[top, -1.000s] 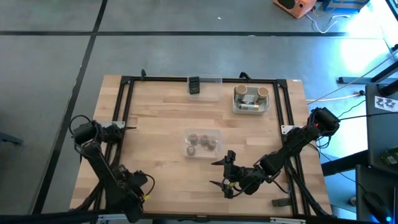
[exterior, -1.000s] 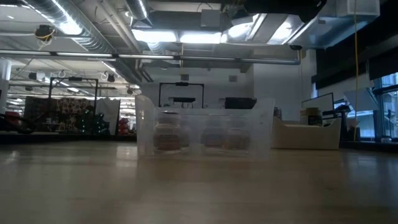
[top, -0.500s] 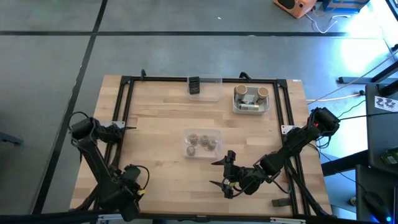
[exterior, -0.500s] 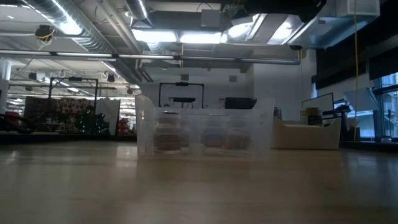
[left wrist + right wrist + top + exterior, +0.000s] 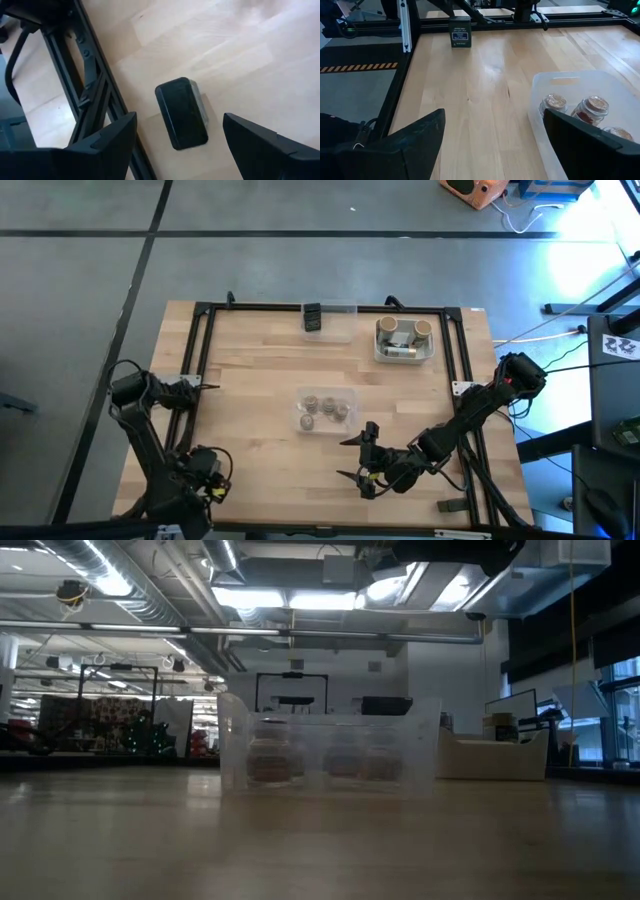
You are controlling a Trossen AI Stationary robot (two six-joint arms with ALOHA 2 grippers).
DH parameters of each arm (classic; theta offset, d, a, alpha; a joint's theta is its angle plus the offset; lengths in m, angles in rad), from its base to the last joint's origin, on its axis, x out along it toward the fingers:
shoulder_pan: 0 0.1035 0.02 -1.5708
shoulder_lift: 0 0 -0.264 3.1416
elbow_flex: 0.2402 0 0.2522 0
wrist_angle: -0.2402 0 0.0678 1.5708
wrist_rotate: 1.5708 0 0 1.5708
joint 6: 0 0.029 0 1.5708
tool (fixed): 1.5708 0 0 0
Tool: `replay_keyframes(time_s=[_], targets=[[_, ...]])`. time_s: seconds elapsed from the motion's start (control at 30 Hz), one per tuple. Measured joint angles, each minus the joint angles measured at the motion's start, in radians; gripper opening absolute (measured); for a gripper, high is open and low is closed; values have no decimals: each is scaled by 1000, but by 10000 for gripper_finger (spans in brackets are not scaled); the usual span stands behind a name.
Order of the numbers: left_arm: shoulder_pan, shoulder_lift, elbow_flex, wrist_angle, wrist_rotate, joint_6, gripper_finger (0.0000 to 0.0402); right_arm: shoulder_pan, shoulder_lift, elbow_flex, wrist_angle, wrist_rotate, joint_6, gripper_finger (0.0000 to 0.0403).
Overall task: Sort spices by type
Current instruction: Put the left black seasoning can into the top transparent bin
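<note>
Left hand (image 5: 205, 477) farther left, open

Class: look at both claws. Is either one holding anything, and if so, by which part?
Nothing is held. The left claw is open above a dark box lying on the table, not touching it. The right claw is open and empty.

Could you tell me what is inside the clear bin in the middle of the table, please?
The clear bin holds small round jars: four tops show from above, and the right wrist view shows reddish contents in one. What lies beneath or between them is hidden; the low view is too blurred to tell.
</note>
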Motion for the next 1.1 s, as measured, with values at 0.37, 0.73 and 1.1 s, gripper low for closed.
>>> replay_keyframes(time_s=[0.37,0.73,1.1], targets=[[-8,0,-109,104,0,-20,279,0,0,0,2,0,0,335],[2,0,-140,168,0,33,269,0,0,0,1,0,0,335],[8,1,-209,277,16,92,191,0,0,0,1,0,0,335]])
